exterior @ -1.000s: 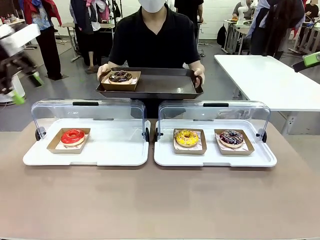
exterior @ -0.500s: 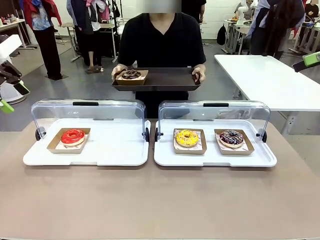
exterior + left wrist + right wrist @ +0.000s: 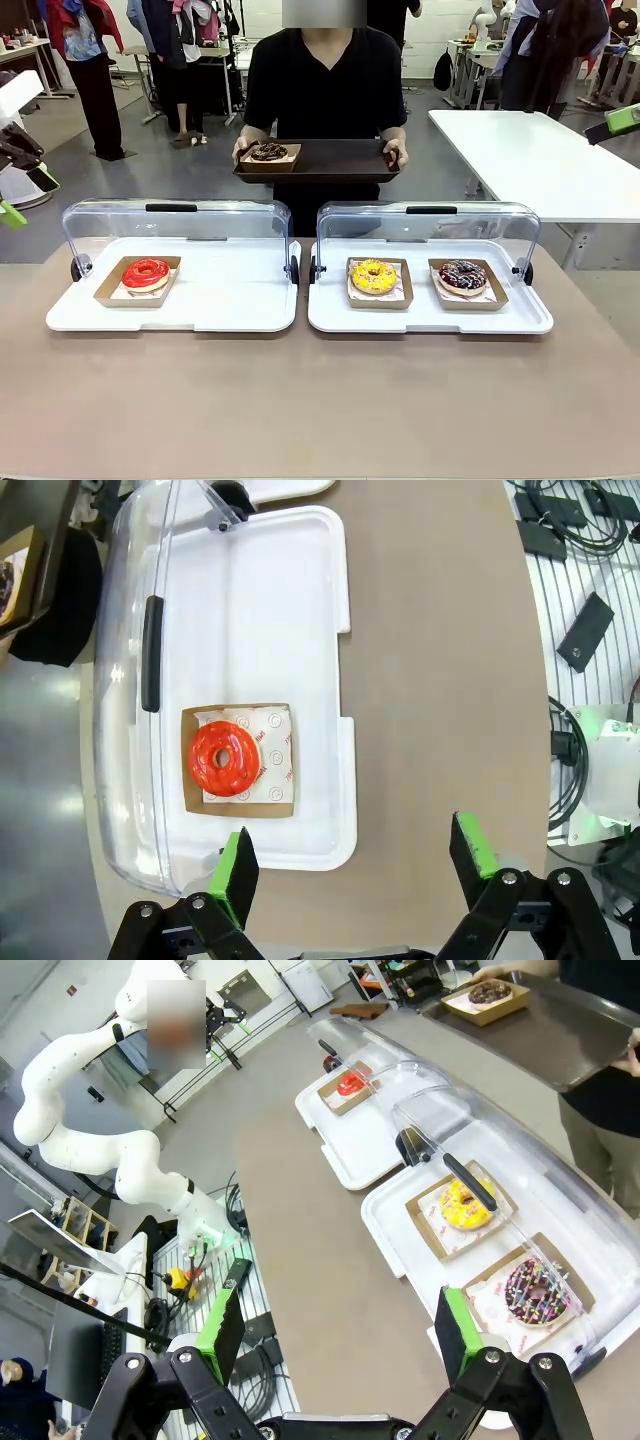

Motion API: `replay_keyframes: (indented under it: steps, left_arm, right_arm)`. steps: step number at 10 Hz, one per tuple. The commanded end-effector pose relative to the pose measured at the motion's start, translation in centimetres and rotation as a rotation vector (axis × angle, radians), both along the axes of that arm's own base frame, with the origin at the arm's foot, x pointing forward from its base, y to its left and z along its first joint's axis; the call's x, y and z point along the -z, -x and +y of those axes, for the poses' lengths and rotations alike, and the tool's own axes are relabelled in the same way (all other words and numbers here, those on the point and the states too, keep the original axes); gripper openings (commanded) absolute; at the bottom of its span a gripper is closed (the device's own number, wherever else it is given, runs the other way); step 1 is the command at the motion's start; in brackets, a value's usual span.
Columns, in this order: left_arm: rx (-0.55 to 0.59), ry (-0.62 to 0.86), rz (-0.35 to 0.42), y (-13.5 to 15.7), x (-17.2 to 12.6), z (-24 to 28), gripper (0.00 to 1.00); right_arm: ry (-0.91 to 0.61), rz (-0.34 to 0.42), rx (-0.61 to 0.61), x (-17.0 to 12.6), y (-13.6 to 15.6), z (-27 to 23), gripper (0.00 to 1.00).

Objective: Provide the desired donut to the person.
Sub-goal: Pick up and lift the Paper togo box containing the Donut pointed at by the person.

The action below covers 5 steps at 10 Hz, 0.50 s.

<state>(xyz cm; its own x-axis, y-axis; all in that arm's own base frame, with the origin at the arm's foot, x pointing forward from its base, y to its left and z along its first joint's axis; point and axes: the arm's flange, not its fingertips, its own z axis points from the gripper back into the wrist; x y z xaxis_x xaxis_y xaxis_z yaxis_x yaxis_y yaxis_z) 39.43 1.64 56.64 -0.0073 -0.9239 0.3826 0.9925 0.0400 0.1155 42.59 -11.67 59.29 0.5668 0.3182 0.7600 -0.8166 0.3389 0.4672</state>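
Edges cut things short

In the front view the left arm [image 3: 18, 150] runs off the left edge, and the right arm [image 3: 620, 118] shows just a green tip. The left wrist view crops the tray [image 3: 40, 510], leaving its donut [image 3: 6, 580] half seen. Print on the liner [image 3: 270, 748] is too small to read

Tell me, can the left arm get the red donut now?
Probably yes. The clear lid is flipped back, so the red donut lies uncovered in its box, and the open left end effector hangs off to the left of it with nothing between.
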Motion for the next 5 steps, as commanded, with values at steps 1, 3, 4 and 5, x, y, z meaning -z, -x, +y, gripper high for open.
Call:
replay_keyframes:
  steps: [1, 3, 4, 5]
  left_arm:
    - [0.021, 0.001, -0.002, 0.3, 0.0, 0.2, 1.00]
    - [0.032, 0.237, 0.056, -1.3, 0.7, 3.1, 1.00]
    - [0.051, 0.382, 0.099, -2.3, 1.9, 5.8, 1.00]
    - [0.071, 0.480, 0.144, -2.8, 3.7, 8.2, 1.00]
  right_arm:
    - [-0.009, -0.006, 0.005, -0.1, 0.0, 0.1, 1.00]
    - [-0.009, -0.006, 0.005, -0.1, 0.0, 0.1, 1.00]
    - [-0.009, -0.006, 0.005, -0.1, 0.0, 0.1, 1.00]
    - [-0.009, -0.006, 0.005, -0.1, 0.0, 0.1, 1.00]
